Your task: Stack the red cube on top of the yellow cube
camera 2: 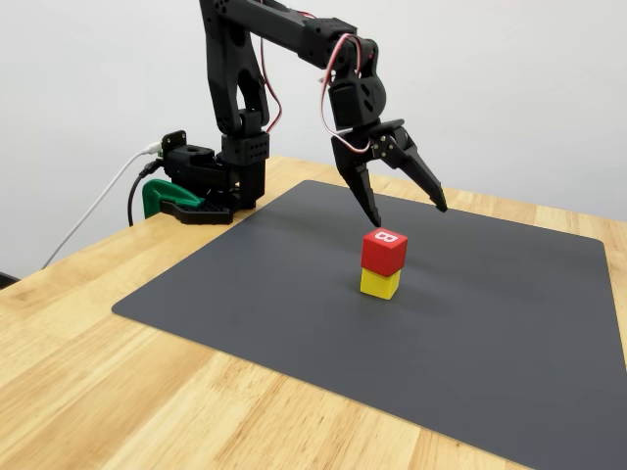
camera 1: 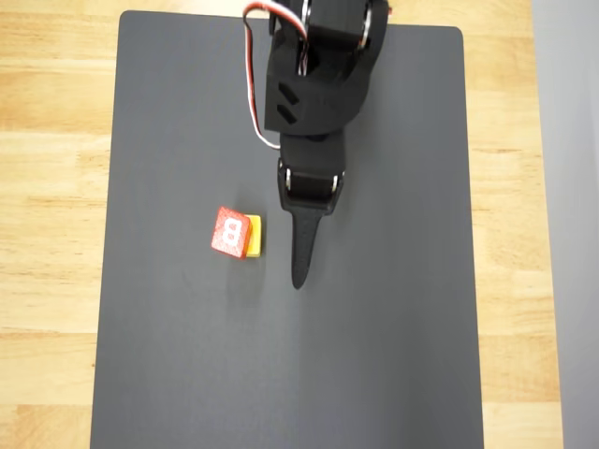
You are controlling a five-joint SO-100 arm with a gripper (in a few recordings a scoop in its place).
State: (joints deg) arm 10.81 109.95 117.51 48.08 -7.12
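Note:
The red cube (camera 2: 383, 252) with a white "B" on top rests on the yellow cube (camera 2: 379, 284), slightly offset. In the overhead view the red cube (camera 1: 228, 232) covers most of the yellow cube (camera 1: 254, 238), whose right edge shows. My black gripper (camera 2: 407, 211) hangs open above and behind the stack, touching neither cube. From above, the gripper (camera 1: 301, 253) lies just to the right of the stack, its fingers seen as one dark wedge.
Both cubes stand on a dark grey mat (camera 1: 187, 374) laid over a wooden table (camera 1: 47, 187). The arm's base (camera 2: 211, 181) is clamped at the table's far left corner, with cables trailing off the edge.

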